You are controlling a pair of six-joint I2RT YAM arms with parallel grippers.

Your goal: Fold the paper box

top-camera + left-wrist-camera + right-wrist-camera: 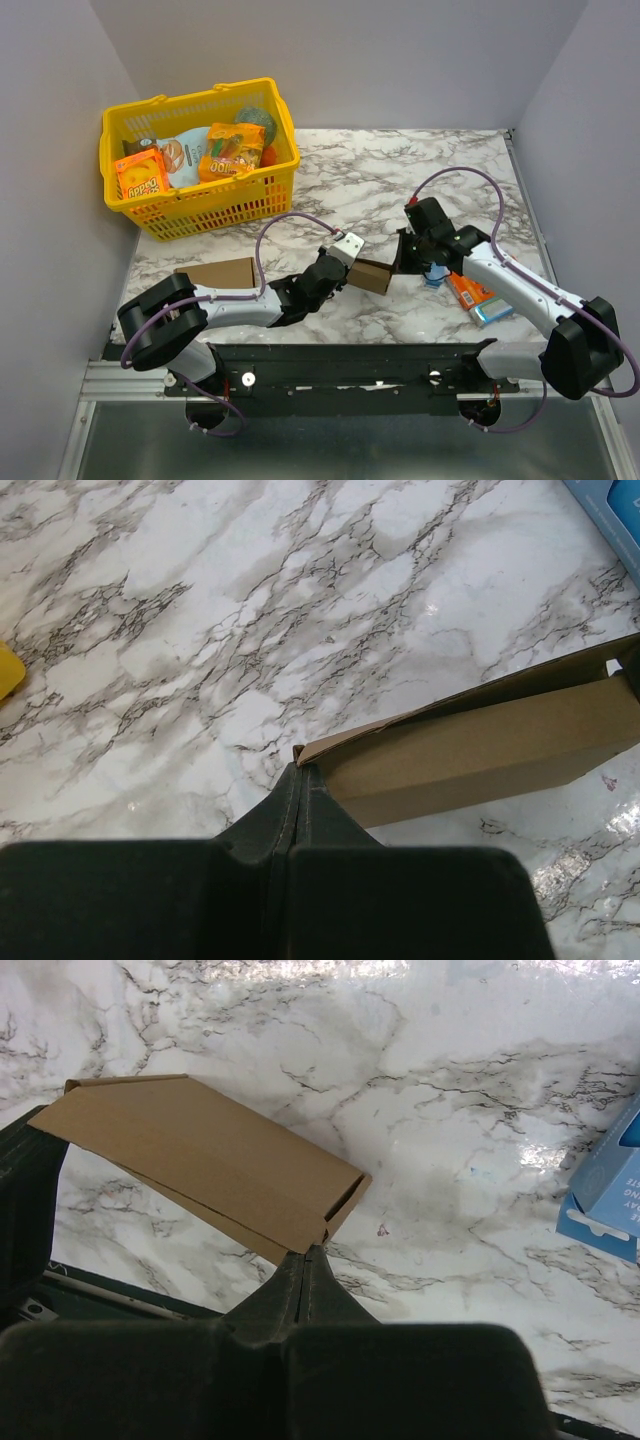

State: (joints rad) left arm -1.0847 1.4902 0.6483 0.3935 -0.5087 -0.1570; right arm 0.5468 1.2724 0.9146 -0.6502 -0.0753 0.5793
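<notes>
The paper box (371, 276) is an opened-up, hollow brown cardboard box held between my two arms at the middle of the marble table. My left gripper (346, 266) is shut on its left corner. In the left wrist view the fingertips (297, 770) pinch that corner, and the paper box (480, 745) stretches away to the right. My right gripper (400, 258) is shut on the opposite end. The right wrist view shows its fingertips (312, 1256) clamped on the near corner of the paper box (200, 1155), which has an open slit along its right edge.
A yellow basket (215, 205) full of snack packs stands at the back left. A plain brown cardboard rectangle (216, 272) lies by the left arm. An orange packet (468, 289) and a blue box (493, 312) lie under the right arm; the blue box (605, 1185) also shows in the right wrist view.
</notes>
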